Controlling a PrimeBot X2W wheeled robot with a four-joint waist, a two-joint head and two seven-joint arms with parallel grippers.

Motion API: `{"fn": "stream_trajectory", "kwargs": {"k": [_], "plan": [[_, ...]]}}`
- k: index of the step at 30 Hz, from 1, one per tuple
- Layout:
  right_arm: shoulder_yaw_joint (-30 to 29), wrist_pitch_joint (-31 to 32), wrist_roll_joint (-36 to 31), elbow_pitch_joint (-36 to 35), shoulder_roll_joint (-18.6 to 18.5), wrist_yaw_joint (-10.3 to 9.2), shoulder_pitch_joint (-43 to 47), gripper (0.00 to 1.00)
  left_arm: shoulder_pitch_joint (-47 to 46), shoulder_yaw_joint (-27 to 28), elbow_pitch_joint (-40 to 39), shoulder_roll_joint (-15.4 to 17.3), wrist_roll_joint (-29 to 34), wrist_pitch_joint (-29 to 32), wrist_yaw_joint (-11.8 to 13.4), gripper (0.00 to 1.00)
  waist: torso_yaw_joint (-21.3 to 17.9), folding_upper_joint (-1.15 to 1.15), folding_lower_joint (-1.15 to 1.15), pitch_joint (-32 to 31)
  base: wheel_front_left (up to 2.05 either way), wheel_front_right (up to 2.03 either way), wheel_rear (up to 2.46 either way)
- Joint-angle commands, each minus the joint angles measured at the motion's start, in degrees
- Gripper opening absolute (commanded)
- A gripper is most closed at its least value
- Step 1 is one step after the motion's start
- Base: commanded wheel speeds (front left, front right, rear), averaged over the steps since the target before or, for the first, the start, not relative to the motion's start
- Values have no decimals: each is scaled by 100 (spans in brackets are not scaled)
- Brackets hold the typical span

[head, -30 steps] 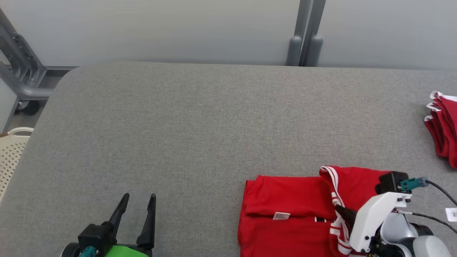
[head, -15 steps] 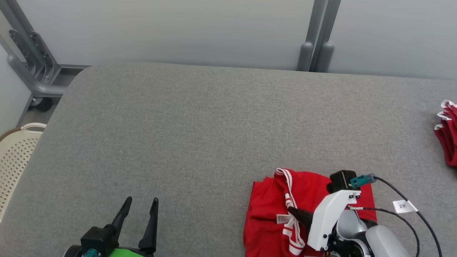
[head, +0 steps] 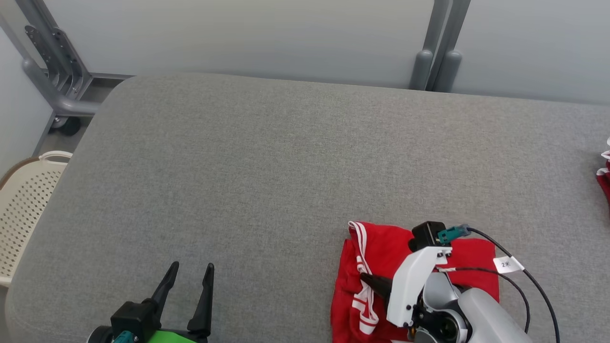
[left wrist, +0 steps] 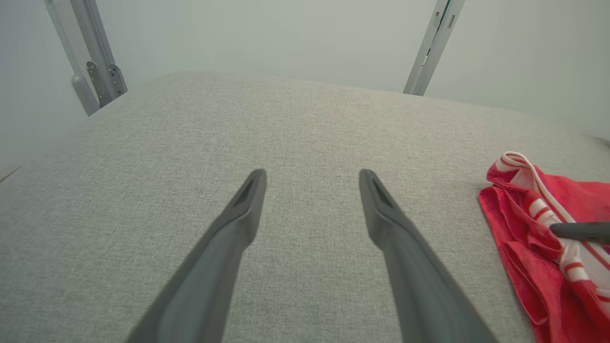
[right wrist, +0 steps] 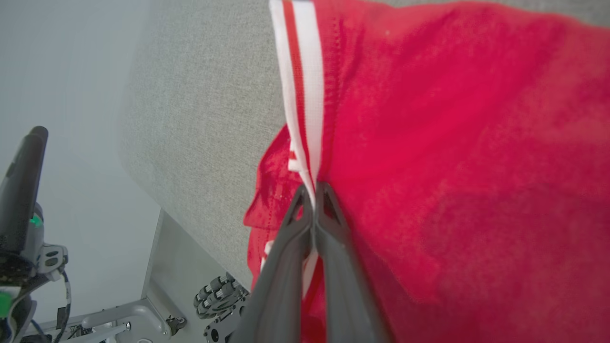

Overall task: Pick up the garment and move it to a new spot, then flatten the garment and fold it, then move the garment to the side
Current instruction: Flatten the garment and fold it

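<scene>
The garment (head: 381, 252) is a red shirt with white-striped trim, lying folded on the grey table near its front edge, right of centre. My right gripper (head: 366, 278) is shut on the striped edge of the garment (right wrist: 429, 143), holding a fold of it over the rest. In the right wrist view the two fingers (right wrist: 305, 205) pinch the white and red band. My left gripper (head: 191, 270) stands open at the lower left, over bare table, with nothing between its fingers (left wrist: 248, 200). The garment (left wrist: 529, 224) lies to its right, apart from it.
The grey padded table (head: 267, 162) stretches wide to the left and back. More red cloth (head: 604, 178) lies at the far right edge. A cream perforated basket (head: 24, 200) stands beside the table's left side. A grey metal frame (head: 52, 71) and post (head: 436, 52) stand behind.
My right gripper has carried the garment's striped edge to the left, folding the right part over the rest. The camera has also shifted. The left gripper has stayed open in place.
</scene>
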Motion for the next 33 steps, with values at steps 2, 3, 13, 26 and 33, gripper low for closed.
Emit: {"fn": "stream_trajectory", "kwargs": {"k": [2,3,13,26,33], "plan": [[69,-74,70,87,-3,0,-103,0,-82,20,9,16,-18,-3,-13,100,10,0,0,14,0,0,0],[104,-103,79,136,-4,0,-131,0,-85,26,12,10,-13,-3,-13,100,12,0,0,15,0,0,0],[157,-214,778,-253,-9,0,-99,100,-23,76,19,-21,25,-3,-14,100,-71,0,0,-68,0,0,0],[-2420,327,-1162,-2070,-15,0,1224,100,117,206,-69,-29,83,-3,-9,100,-325,0,0,-210,0,0,0],[-3049,482,-1086,-2462,-4,0,1779,100,28,251,-162,-18,190,-3,-9,100,-481,0,0,-148,0,0,0]]}}
